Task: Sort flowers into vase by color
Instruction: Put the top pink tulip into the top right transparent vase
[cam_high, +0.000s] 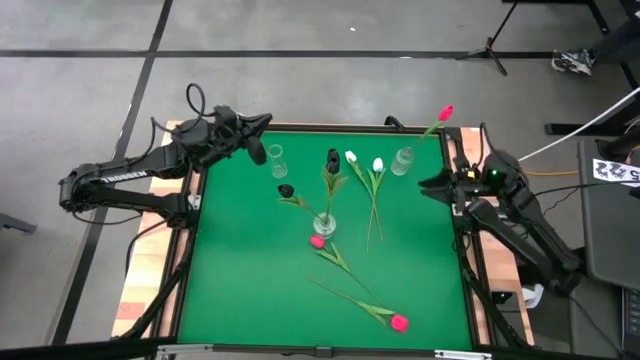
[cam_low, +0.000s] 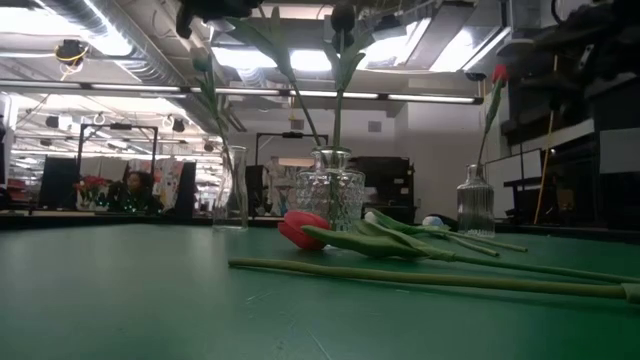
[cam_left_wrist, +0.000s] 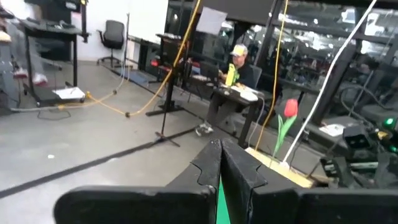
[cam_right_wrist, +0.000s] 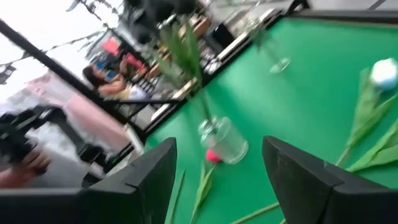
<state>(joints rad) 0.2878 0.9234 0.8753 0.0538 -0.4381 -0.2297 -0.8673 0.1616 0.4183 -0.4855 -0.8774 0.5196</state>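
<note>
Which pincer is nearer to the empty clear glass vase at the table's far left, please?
The left pincer: shut, it hovers just beside the empty clear glass vase. The right pincer, open, waits at the table's opposite edge.

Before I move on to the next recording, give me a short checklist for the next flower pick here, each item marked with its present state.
1. Right pincer open and empty, at the table's right edge: ok.
2. Left pincer shut and empty, at the far left corner: ok, but must open to pick.
3. Two pink tulips lying loose on the mat, one beside the middle vase, one near the front: ok to pick.
4. Two white tulips lying loose: ok.
5. Middle vase upright, holding black tulips: ok.
6. Pink tulip in the right vase, left vase with no flower in it: ok.
</note>
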